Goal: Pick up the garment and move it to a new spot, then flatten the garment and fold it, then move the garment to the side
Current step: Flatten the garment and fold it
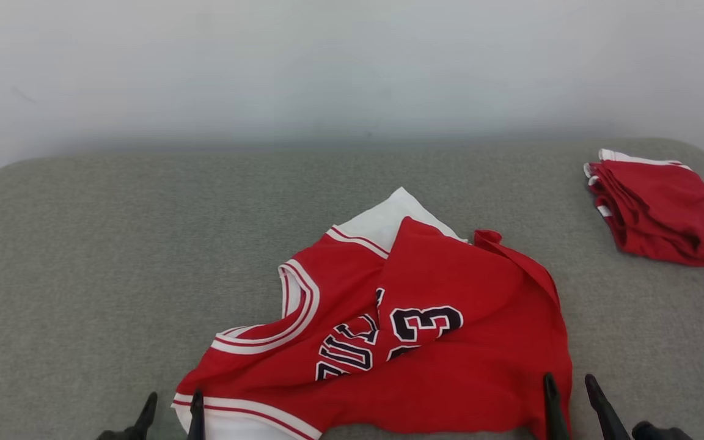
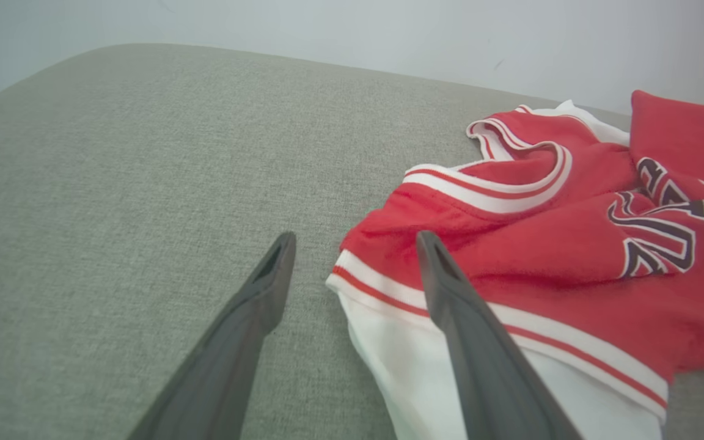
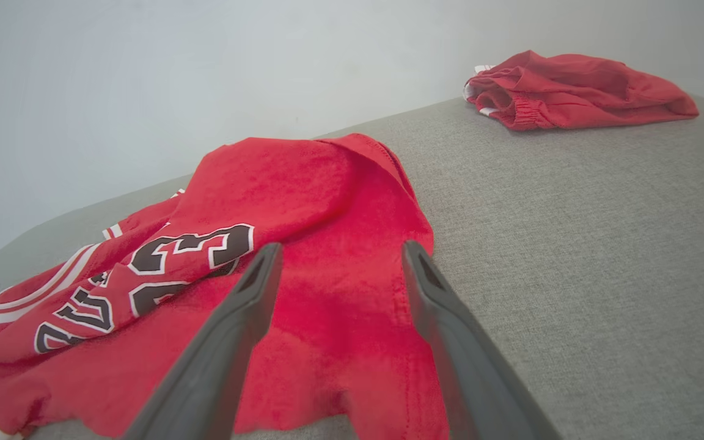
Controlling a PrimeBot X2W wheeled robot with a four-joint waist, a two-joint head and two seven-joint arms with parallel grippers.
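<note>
Grey fabric tabletop (image 1: 83, 244) against a pale wall, with the crumpled red jersey (image 1: 450, 354) lying mid-table near my edge.
I see both grippers spread wide and holding nothing. My left gripper (image 1: 174, 397) straddles the jersey's white-trimmed near-left corner, and my right gripper (image 1: 569, 377) straddles its near-right hem. A second red garment (image 1: 663, 214), folded, sits well apart at the far right.

Jersey (image 1: 450, 379) lettering part-hidden by fold; btm hem cut off, head view.
</note>
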